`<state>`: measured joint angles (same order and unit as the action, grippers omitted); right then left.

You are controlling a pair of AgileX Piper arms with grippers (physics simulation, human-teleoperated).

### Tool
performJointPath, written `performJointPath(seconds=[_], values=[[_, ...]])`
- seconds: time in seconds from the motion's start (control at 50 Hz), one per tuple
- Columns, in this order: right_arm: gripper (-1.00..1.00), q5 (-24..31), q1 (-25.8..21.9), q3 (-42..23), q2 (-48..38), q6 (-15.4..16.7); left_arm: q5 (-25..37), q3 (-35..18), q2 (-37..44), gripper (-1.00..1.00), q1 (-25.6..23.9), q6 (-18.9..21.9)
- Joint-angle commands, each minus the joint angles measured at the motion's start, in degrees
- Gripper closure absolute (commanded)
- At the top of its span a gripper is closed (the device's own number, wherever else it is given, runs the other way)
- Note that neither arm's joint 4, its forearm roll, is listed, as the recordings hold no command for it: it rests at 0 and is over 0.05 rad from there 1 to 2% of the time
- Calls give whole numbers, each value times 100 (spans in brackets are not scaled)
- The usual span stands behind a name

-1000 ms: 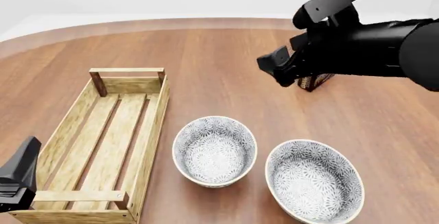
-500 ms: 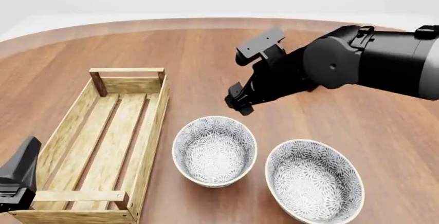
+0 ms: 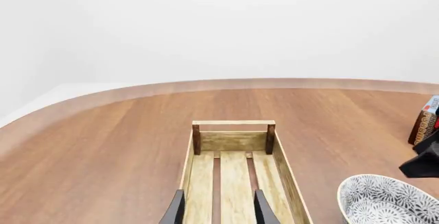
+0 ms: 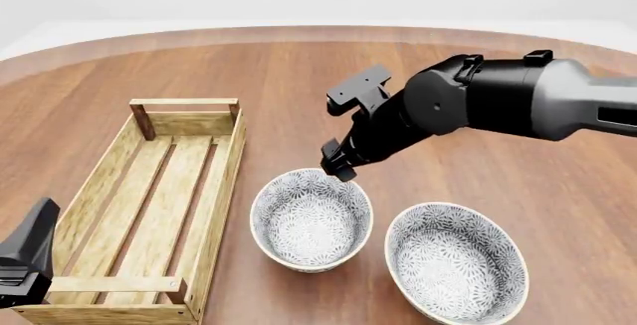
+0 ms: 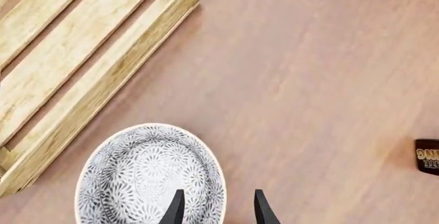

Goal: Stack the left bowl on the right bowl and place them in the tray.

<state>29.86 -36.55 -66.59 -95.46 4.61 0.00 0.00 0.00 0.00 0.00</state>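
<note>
You've got a reddish-brown wooden surface [image 4: 298, 79] with a curved far edge against a plain white wall. The left bowl [image 4: 310, 219], grey-white floral with cream rim, sits between the light-wood tray [image 4: 149, 206] and the right bowl [image 4: 456, 261]. Your right hand [image 4: 339, 162] hovers over the left bowl's far rim, fingers parted, empty; your left hand [image 3: 217, 215] is open too

Your front view looks forward and down from behind the arms, across the whole table [image 4: 249, 64]. Your left wrist camera sits low at the tray's [image 3: 233, 167] near end, facing along it toward the far edge. Your right wrist camera points straight down, close over the left bowl [image 5: 147, 175]. All three share tray and bowl.
</note>
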Motion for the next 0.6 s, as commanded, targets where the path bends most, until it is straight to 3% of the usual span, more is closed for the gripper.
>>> performJointPath(seconds=[0.02,0.1,0.12,0.18,0.2,0.6], values=[[-100,-83,103,-35,-276,22,0,0,0,-100,0,0],[-100,-219,68,29,-337,-61,0,0,0,-100,0,0],[-100,-537,-43,260,-562,-208,0,0,0,-100,0,0],[-100,-639,-70,345,-627,-242,0,0,0,-100,0,0],[-100,-918,-111,545,-812,-330,0,0,0,-100,0,0],[-100,-1246,-208,752,-1036,-500,0,0,0,-100,0,0]])
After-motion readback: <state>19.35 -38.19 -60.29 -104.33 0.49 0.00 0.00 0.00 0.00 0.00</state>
